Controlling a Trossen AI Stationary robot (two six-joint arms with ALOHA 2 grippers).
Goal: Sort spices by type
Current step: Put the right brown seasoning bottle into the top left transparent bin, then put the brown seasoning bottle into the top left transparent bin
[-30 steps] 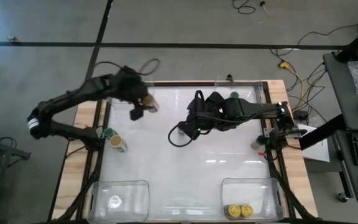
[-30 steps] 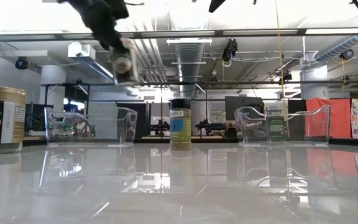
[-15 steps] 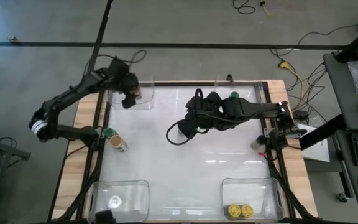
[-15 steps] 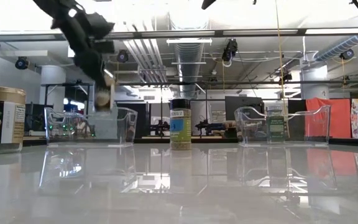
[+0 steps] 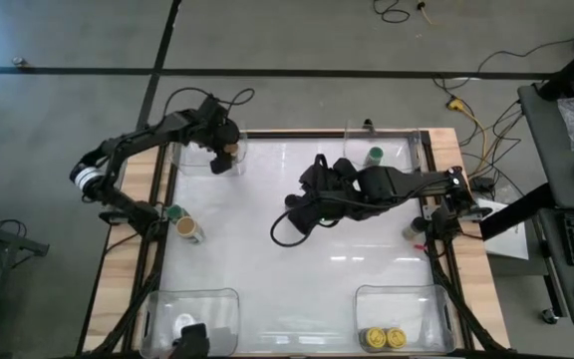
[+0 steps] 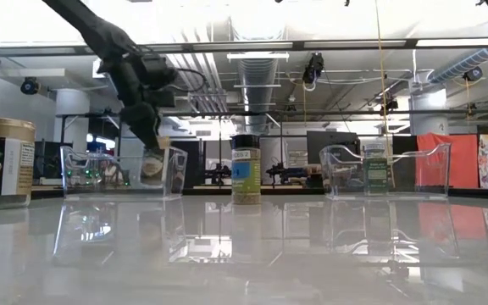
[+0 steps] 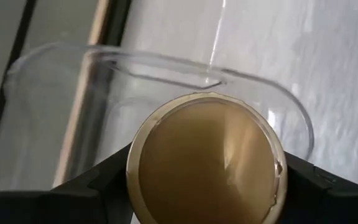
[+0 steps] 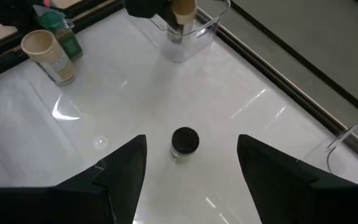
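Note:
My left gripper (image 5: 225, 152) is shut on a tan-lidded spice jar (image 6: 152, 161) that hangs inside the clear tub (image 6: 100, 174) at the table's far left. My right gripper (image 8: 191, 180) hovers open, high over the table's middle. A black-lidded jar (image 8: 184, 142) stands upright on the table below it, also in the low view (image 6: 246, 169). A green-lidded jar (image 5: 375, 156) stands in the far right tub (image 5: 407, 150). Two yellow-lidded jars (image 5: 383, 339) sit in the near right tub (image 5: 402, 299). A green-lidded jar (image 5: 172, 212) and a tan-lidded jar (image 5: 188, 230) wait at the left edge. My left gripper pinches the tan-lidded jar between its two fingers, one on each side just under the lid (image 7: 207, 158). The fingers (image 7: 104, 180) come slanting down from above. The jar hangs below them, slightly tilted, within the tub's walls and clear of its floor.
A near left tub (image 5: 192, 299) holds a pale-lidded item (image 5: 185, 322). Another small jar (image 5: 414, 231) stands at the right edge. The wooden table frame (image 5: 133, 229) rims the white top. Open surface lies between the four tubs.
My left gripper has carried the tan-lidded jar toward the table's far left corner and down, from above the tub's right side into the far left tub. The jar has stayed in its hold.

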